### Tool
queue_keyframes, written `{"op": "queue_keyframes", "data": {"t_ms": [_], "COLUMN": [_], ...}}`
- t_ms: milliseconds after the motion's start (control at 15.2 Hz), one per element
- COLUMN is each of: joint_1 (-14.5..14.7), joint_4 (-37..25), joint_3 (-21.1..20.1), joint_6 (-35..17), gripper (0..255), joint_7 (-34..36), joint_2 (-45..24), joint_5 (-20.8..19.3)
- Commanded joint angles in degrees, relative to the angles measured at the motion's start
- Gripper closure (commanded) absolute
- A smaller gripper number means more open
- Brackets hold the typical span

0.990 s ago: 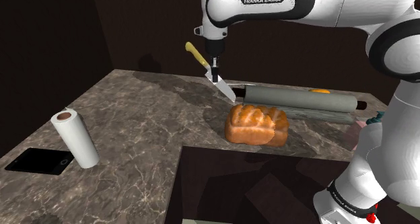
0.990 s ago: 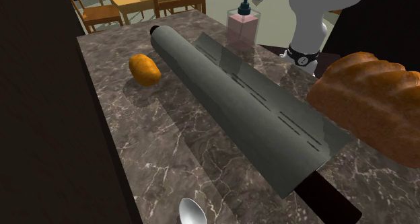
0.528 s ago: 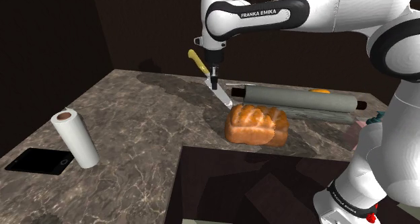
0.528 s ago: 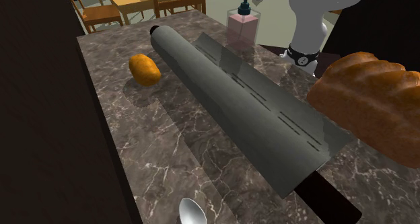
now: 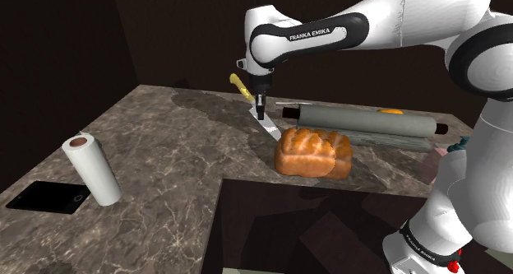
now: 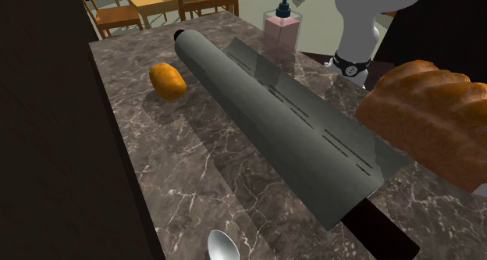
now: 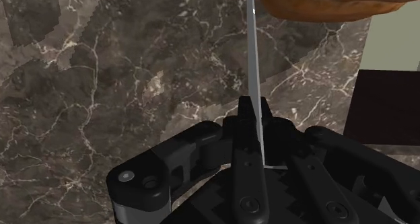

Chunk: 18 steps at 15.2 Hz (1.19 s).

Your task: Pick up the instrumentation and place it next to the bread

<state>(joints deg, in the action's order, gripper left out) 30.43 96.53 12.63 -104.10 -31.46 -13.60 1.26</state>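
Shoulder view has the knife (image 5: 270, 129) up off the counter (image 5: 164, 141), slanting, its yellow handle high and away from the bread (image 5: 313, 152), its tip low and close beside the loaf's near end. I can't tell from where I stand whether the tip touches the stone. The claw (image 5: 261, 113) comes straight down on it and is closed on the blade just below the handle.

Looking along the claw (image 7: 256, 115), the knife (image 7: 254, 61) shows edge-on as a thin bright line running out toward the bread (image 7: 323, 1), with the fingers (image 7: 246, 132) pressed flat against its two faces and almost no gap between them.

By my reckoning this thing is light and quite stiff, so it won't sag or bend. The blade looks like smooth metal, though, and a pinch on its flat faces is a slippery hold. The handle sticks out to one side of the grip as the fatter end, so the knife may want to pivot or slide between the pads. The handle would give a thicker and surer place to hold. The loaf looks soft, and the tip could score it if it gets closer.
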Motion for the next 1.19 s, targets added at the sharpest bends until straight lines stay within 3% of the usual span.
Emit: {"op": "queue_keyframes", "data": {"t_ms": [0,1122], "joint_1": [-0.03,-0.25], "joint_4": [0.99,8.52], "joint_3": [-0.01,-0.38], "joint_6": [-1.36,-13.07], "gripper": [255,255], "joint_7": [-0.05,-0.49], "joint_2": [-0.34,-4.62], "joint_5": [0.08,1.12]}}
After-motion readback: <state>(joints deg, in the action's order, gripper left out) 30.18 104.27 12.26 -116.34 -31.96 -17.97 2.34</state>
